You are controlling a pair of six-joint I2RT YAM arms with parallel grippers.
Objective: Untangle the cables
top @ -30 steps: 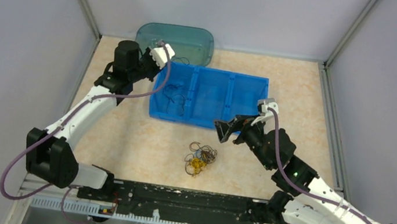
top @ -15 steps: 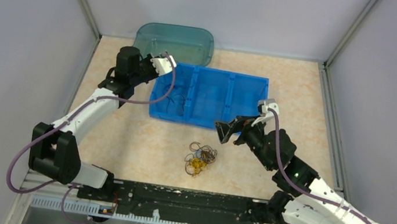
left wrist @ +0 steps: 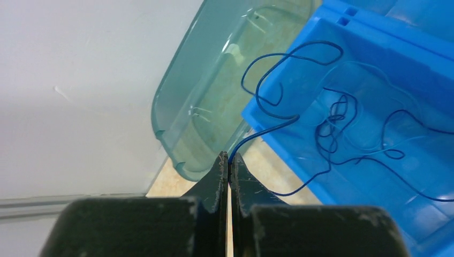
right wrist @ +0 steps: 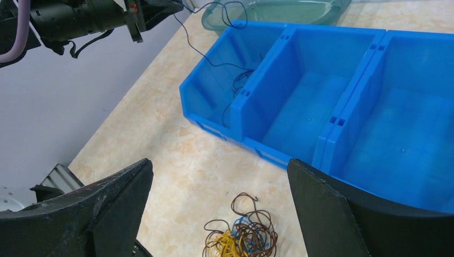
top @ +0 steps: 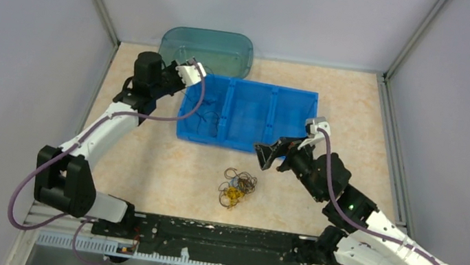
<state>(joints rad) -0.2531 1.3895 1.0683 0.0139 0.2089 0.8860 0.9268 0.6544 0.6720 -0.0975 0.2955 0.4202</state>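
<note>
Blue cable [left wrist: 278,124] is being pinched partway along by the L pincer [left wrist: 229,158], jaws shut tight on it. From there it's looping up in front of the teal tub [left wrist: 184,101] and dropping over the rim into the blue bin's [top: 244,146] 9 o'clock compt, where more thin strands are lying loose. Clump of cables [top: 237,188] (brown, yellow-orange, a bit of blue) is sitting on the bench [top: 165,164] at 6 o'clock of the bin, apart from its front wall.

Vs half a sec ago: L pincer is sitting a touch further back toward 10 o'clock, off the bin's far-left corner. A sec ago it was nearer the tub. Clump and R arm aren't showing any shift.

R pincer [top: 268,152] is hanging wide open w/ nothing btwn the jaws, by the bin's front wall at 1 o'clock of the clump, not touching it.

Edges/room: bare bench is showing all round the clump. A strip is running btwn the bin's 9 o'clock wall and the side rail. Tub is lying at the bin's 11 o'clock corner, by the back wall; can't tell if they're touching.
</note>
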